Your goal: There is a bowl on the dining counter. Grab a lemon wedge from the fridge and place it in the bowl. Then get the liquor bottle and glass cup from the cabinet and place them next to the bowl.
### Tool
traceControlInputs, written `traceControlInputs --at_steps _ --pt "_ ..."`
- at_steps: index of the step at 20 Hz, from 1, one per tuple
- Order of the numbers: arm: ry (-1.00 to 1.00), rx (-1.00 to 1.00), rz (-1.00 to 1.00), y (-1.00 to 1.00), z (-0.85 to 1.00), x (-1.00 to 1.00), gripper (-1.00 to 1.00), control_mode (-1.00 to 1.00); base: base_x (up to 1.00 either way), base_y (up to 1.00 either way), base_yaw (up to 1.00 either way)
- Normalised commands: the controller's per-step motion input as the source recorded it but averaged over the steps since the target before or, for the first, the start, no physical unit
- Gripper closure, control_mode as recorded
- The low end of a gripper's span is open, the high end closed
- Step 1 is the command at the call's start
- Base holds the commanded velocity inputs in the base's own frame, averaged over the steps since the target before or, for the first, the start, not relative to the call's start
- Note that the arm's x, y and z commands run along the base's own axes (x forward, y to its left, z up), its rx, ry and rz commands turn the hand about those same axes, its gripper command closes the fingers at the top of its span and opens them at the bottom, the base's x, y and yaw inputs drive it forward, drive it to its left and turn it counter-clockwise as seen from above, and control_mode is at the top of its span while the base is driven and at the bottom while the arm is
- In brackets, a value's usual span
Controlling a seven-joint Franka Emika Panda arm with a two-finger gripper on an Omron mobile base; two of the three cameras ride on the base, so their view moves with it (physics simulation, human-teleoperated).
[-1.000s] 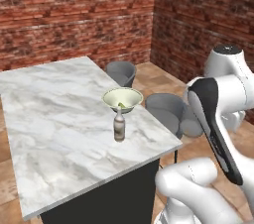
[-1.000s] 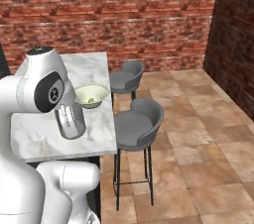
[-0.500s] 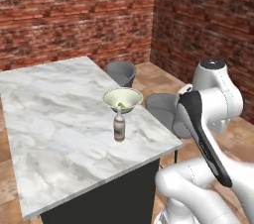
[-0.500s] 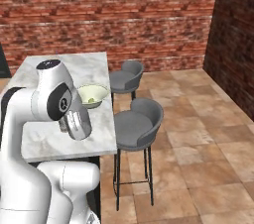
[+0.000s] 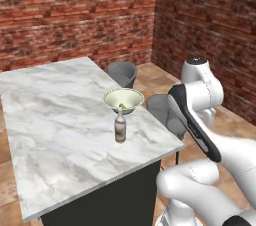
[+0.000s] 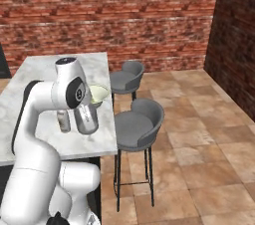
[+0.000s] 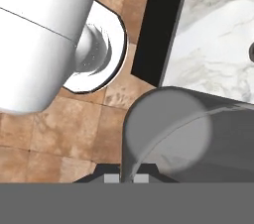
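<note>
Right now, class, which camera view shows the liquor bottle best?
The left base view: the liquor bottle stands unobstructed on the counter beside the bowl. In the right base view the arm partly hides it.

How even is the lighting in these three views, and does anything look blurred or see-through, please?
Left base view: soft, even light, faint shadow beside the liquor bottle. Right base view: the right-hand wall is darker. Hand view: the glass cup looks translucent grey, close and soft-edged.
</note>
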Motion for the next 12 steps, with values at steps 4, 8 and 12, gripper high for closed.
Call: traceControlInputs --at_steps 4,8,12 --pt "0.14 0.00 0.00 0.04 -0.21 0.58 1.00 -1.00 0.00 0.00 0.00" --pt "0.08 0.00 0.00 0.08 -0.29 0.47 1.00 -1.00 0.00 0.00 0.00" --pt "0.03 0.00 0.00 0.08 -0.35 0.42 1.00 -1.00 0.00 0.00 0.00"
